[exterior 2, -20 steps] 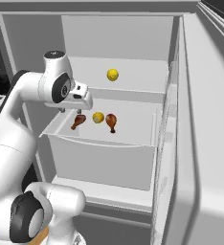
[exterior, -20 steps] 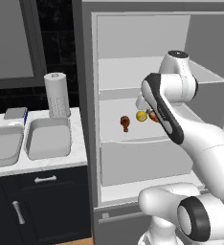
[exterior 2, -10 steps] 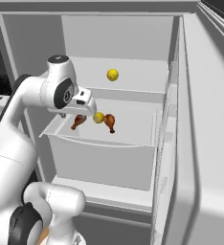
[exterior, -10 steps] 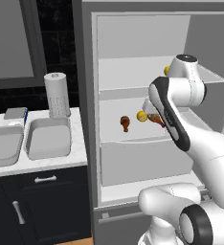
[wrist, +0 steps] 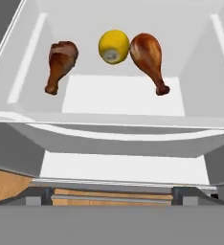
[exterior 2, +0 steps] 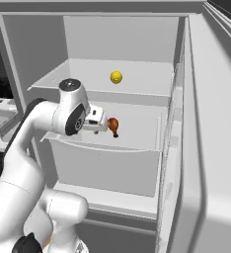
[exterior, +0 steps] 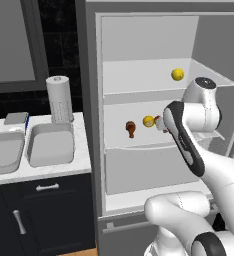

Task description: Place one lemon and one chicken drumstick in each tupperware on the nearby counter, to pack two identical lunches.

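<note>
Hand (exterior 2: 103, 125) open over two drumsticks (wrist: 61, 63), one lemon (wrist: 114, 46).

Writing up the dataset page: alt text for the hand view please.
Looking down into a white fridge shelf: a lemon sits between two chicken drumsticks, one apart at left, one right beside it. Nothing is gripped.

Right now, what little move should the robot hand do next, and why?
Probably dip toward the lemon on the fridge shelf. Both tupperware tubs on the counter look empty, the gripper is open and holds nothing, and the lemon lies between two drumsticks, touching the right one.
</note>
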Controlling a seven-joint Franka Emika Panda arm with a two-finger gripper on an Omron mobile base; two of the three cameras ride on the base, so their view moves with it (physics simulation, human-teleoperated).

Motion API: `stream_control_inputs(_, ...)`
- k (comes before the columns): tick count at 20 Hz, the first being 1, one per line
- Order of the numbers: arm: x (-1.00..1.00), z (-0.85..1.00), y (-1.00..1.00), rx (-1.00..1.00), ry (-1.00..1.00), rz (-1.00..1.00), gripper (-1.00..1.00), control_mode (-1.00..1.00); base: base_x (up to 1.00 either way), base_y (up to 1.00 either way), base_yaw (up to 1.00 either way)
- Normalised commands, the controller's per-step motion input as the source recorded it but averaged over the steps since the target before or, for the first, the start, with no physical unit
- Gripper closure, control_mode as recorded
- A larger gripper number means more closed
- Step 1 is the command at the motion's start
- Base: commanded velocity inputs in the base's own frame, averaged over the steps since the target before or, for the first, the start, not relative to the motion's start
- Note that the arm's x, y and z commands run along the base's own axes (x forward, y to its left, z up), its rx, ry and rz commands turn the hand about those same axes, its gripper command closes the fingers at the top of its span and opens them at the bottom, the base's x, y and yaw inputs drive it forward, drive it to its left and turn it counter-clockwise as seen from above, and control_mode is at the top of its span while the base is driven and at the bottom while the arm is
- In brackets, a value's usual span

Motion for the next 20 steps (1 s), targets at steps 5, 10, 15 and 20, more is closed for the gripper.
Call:
stream_control_inputs(5,0.33,-0.39,-0.63,0.0,0.0,0.1,-1.0,-1.0,0.0,0.0,0.0)
stream_control_inputs(10,0.63,-0.37,-0.58,0.0,0.0,0.17,-1.0,-1.0,0.0,0.0,0.0)
stream_control_inputs(15,0.82,-0.26,-0.25,0.0,0.0,0.22,-1.0,-1.0,0.0,0.0,0.0)
stream_control_inputs(20,0.79,-0.29,-0.06,0.0,-0.02,0.19,-1.0,-1.0,0.0,0.0,0.0)
